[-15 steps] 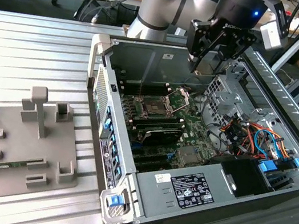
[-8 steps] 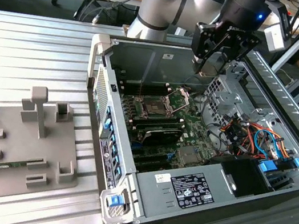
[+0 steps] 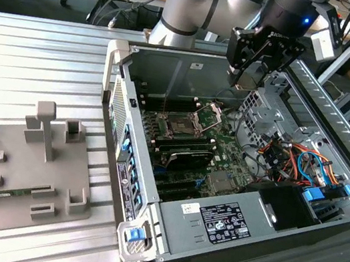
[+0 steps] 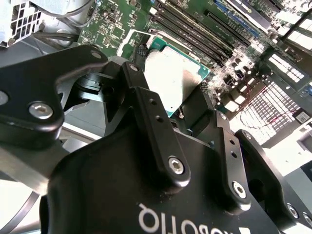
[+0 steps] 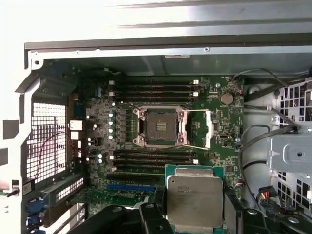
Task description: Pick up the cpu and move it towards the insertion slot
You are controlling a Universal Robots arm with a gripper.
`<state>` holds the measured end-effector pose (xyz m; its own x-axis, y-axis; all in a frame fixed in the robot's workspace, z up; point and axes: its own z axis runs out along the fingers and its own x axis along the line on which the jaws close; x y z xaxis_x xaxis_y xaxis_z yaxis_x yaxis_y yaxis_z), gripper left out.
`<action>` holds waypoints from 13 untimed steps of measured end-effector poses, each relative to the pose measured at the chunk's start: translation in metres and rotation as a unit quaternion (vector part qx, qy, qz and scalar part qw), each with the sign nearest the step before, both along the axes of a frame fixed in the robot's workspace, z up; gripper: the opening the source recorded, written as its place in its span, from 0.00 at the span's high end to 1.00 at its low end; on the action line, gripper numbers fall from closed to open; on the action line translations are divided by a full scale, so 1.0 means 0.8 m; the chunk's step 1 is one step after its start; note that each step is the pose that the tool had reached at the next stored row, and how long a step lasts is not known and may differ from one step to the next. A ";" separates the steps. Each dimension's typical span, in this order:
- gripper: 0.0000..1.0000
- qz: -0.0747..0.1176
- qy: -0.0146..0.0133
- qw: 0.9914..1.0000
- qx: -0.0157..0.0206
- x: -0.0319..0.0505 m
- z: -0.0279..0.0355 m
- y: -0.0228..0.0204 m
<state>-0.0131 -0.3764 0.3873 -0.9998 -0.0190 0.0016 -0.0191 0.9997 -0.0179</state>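
Arm angled down over open case, gripper [image 3: 246, 82] pinching cpu [image 5: 195, 197] flat between fingers [image 4: 146, 109]; insertion slot [image 5: 160, 126] at cpu's 11 o'clock in first wrist view, well apart

Silvery square cpu [image 5: 195, 197] with green edging, clamped flat between black fingers [image 4: 146, 105], raised above the board; beyond the fingertips, dark square insertion slot [image 5: 160, 126], metal-framed, bracket swung open.
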 end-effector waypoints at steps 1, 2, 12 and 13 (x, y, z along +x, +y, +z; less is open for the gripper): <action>0.45 0.000 0.000 1.000 0.000 0.001 -0.0004 0.0004; 0.45 0.000 0.000 1.000 0.000 0.003 -0.0009 0.0007; 0.45 0.000 0.000 1.000 -0.001 0.013 -0.0045 0.0041; 0.45 0.000 0.000 1.000 -0.001 0.014 -0.0047 0.0043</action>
